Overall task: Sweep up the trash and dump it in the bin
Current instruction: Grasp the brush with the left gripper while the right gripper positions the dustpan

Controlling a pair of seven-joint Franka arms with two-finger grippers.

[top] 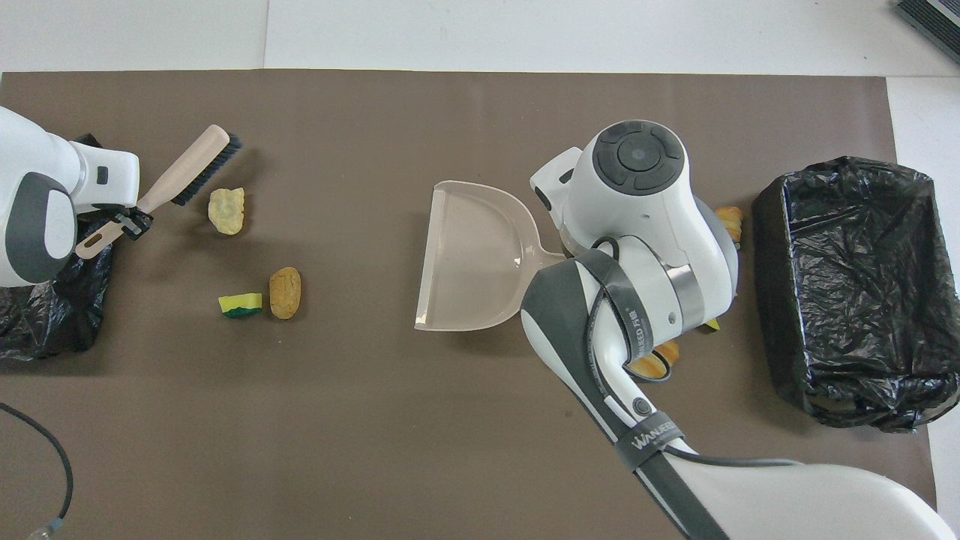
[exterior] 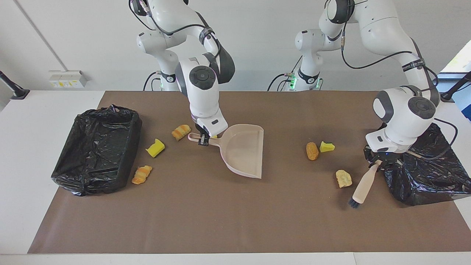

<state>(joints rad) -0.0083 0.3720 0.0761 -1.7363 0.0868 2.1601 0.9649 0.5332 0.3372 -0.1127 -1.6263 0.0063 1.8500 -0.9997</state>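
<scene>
Trash, sweeping stage, none collected. Items listed from the robots' side outward.

Nearest the robots: an orange striped lump (exterior: 181, 131) just beside the dustpan handle, toward the right arm's end; a brown lump (exterior: 312, 151) and a yellow-green sponge piece (exterior: 326, 146) side by side toward the left arm's end.

Next out: a yellow sponge chunk (exterior: 155, 148) near the lined bin (exterior: 96, 154) at the right arm's end; the beige dustpan (exterior: 244, 154), empty, held above the brown mat (exterior: 235, 221) with its mouth facing the left arm's end.

Farthest: an orange croissant-like lump (exterior: 141, 174) beside that same bin; a pale yellow piece (exterior: 343, 178) just beside the brush head.

Both bins, the second one (exterior: 427, 173) at the left arm's end, showed no trash inside. All sweeping and dumping judged outstanding.

Right gripper (exterior: 203, 139): clamped on the dustpan handle, arm bent down over the mat's middle, wrist pointing downward.

Left gripper (exterior: 377, 162): clamped on the handle end of the brush (exterior: 362, 188), arm reaching out low over the second bin's edge, brush slanting down with bristles at the mat, beside the pale yellow piece.
</scene>
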